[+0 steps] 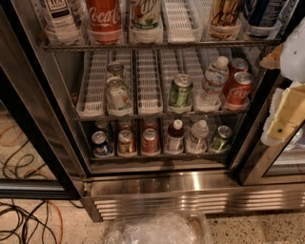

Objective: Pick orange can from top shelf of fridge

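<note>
Speckled floor with tangled black and orange cables (pixel 24 221) lies at the lower left, before the fridge (pixel 190 190), which shows three wire racks of drinks. Along the top shelf (pixel 181 26), from its left edge, stand a tea bottle (pixel 59 19), a red Coca-Cola can (pixel 103 16), a green-and-white can (pixel 145 14), then a bare white lane tray. The orange can (pixel 224 16) stands upright next, near the shelf's right edge, with a blue can (pixel 264 14) just beside it. The claw (pixel 285 109) hangs at the far right, lower than the top shelf and apart from the orange can; I cannot tell whether it is open or closed.
</note>
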